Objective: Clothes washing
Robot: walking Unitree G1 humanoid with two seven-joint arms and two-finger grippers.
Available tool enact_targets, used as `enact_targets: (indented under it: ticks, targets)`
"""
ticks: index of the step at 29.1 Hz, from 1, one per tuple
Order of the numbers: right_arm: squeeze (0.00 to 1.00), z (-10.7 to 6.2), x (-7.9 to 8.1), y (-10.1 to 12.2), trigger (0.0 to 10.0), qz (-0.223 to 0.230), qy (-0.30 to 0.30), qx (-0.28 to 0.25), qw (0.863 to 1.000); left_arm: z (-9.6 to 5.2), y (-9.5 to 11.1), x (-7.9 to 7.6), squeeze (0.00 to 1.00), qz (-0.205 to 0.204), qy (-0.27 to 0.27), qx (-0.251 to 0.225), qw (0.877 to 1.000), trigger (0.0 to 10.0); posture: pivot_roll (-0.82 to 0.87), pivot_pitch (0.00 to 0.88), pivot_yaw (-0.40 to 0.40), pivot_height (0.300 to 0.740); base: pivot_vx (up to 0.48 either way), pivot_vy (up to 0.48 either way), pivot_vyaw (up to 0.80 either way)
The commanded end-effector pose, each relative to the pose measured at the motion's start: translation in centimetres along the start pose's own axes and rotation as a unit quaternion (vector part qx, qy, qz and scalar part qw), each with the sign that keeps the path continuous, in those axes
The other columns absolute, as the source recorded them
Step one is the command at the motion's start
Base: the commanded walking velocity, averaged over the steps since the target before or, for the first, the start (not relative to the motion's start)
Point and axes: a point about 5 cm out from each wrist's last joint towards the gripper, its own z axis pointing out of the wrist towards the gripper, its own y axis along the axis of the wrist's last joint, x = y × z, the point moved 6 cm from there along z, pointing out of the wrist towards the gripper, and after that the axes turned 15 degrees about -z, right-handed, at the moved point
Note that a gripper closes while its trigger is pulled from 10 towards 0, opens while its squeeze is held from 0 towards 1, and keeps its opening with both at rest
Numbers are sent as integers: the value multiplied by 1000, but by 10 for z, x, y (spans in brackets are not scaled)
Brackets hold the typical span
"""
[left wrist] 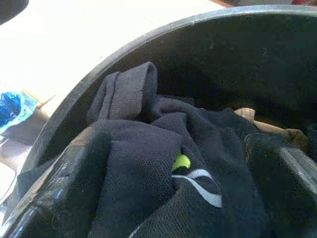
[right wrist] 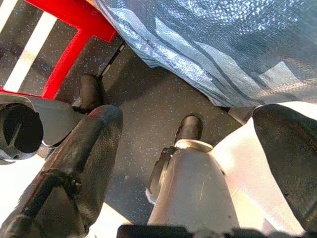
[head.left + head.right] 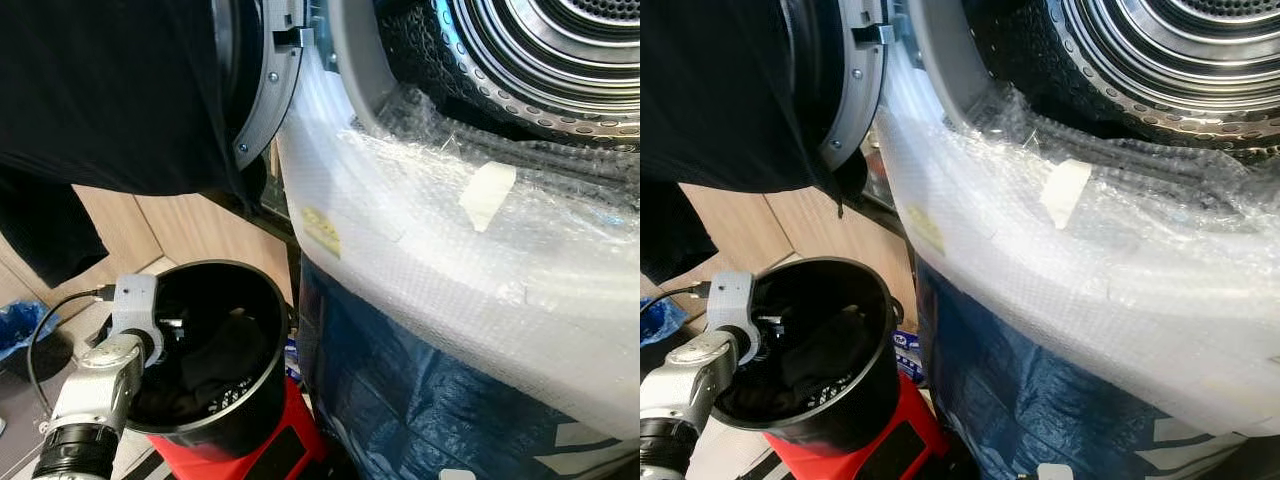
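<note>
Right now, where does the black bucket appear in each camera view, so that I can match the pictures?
Left eye view: black bucket at the lower left, on the red stand.
Right eye view: the bucket again at the lower left, on the stand.
Left wrist view: looks inside the bucket, over dark clothes.
Right wrist view: aimed at the floor beside the stand.
Shared landmark: the red stand.

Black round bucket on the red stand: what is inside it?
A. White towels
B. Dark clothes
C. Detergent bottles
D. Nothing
B: the left gripper reaches into the black round bucket, where dark crumpled clothes lie, one with a small yellow-green mark.
</note>
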Motion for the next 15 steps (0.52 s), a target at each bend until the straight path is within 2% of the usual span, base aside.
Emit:
enact_targets:
  ticks: [1, 7, 9, 15]
  targets:
    - [0, -1, 3, -5, 10000, 3, 3, 6, 1000, -13, 8, -5, 0, 1, 3, -10, 1000, 10000, 215, 92, 77, 740, 0, 0, 0]
    - [0, -1, 5, -8, 10000, 3, 5, 11, 1000, -30, 17, -3, 0, 19, 22, -21, 999, 10000, 236, 101, 79, 740, 0, 0, 0]
    - [0, -1, 5, -8, 10000, 2, 5, 11, 1000, -31, 17, -2, 0, 24, 23, -21, 999, 10000, 237, 101, 79, 740, 0, 0, 0]
    - [0, -1, 8, -6, 10000, 2, 10, 9, 1000, -36, 4, 12, 0, 44, 53, 23, 997, 10000, 229, 108, 91, 740, 0, 0, 0]
